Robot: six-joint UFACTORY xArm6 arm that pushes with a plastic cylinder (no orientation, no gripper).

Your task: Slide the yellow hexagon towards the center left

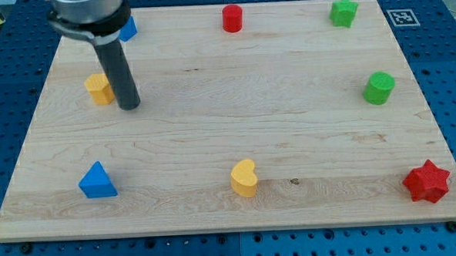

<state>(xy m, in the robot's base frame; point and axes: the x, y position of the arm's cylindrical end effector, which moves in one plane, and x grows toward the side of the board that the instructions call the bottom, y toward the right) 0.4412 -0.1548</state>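
The yellow hexagon [97,88] lies near the board's left edge, in the upper left part of the view. My tip [130,106] rests on the board just to the right of the hexagon and slightly below it, very close to it or touching its right side. The dark rod rises from the tip toward the view's top left and hides part of the hexagon's right edge.
A blue block [129,29] sits at the top left, partly behind the rod. A red cylinder [232,18], a green star [344,12], a green cylinder [379,87], a red star [427,181], a yellow heart [244,178] and a blue triangle [97,181] lie around the wooden board [227,105].
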